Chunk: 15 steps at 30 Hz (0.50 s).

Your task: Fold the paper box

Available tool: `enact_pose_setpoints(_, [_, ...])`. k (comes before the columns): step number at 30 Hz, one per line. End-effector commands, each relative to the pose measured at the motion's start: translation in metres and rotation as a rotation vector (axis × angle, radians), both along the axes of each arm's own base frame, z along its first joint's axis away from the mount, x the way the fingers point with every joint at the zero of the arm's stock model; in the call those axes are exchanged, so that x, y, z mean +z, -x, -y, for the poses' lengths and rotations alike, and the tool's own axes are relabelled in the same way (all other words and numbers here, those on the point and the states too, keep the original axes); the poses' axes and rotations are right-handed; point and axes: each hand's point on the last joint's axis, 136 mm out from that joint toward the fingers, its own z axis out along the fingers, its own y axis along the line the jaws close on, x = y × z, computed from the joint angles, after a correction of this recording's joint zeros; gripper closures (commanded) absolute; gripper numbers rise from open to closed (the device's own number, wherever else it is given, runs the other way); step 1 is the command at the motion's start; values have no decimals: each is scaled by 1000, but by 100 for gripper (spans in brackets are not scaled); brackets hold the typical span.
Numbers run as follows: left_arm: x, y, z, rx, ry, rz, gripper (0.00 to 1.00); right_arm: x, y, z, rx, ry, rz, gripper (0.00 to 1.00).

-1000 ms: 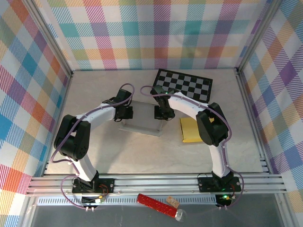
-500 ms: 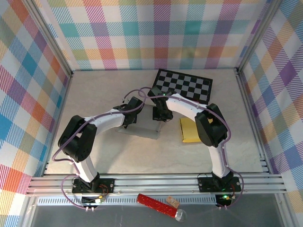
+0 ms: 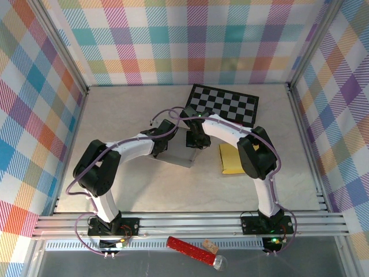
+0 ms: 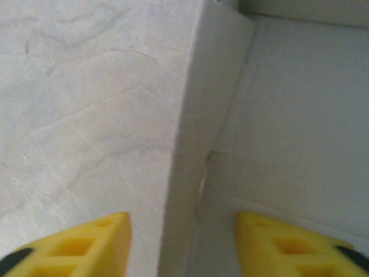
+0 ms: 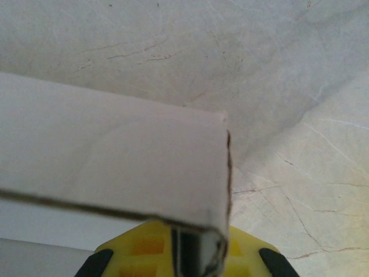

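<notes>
The paper box is a pale grey-white card piece lying mid-table between the two arms. My left gripper is at its left end; in the left wrist view its yellow fingertips stand apart on either side of an upright box wall without touching it, so this gripper is open. My right gripper is at the box's right end. In the right wrist view it is shut on the edge of a raised box flap.
A black-and-white checkerboard lies at the back right. A yellow pad sits just right of the box. A red strip lies below the front rail. Plaid walls enclose the table on three sides.
The left arm shifted slightly at the box's left end, and its gripper is opening. The right gripper stayed shut on the flap.
</notes>
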Motion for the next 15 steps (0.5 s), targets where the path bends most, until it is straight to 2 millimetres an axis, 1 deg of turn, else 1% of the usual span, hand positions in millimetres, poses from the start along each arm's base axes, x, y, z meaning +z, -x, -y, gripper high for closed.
enact_pose_setpoints(1, [33, -4, 11, -56, 139, 19, 44, -18, 18, 15, -6, 78, -63, 100])
enact_pose_setpoints(5, [43, 0, 14, -129, 236, -37, 40, -16, 16, 15, -10, 78, -54, 100])
enact_pose_setpoints(7, [45, 1, 11, -139, 257, -53, 39, -16, 16, 14, -12, 78, -50, 100])
enact_pose_setpoints(11, [44, 2, 3, -138, 307, -83, 40, -15, 15, 15, -15, 81, -45, 100])
enact_pose_setpoints(15, [35, 2, 3, -159, 310, -135, 42, -16, 15, 15, -15, 82, -45, 100])
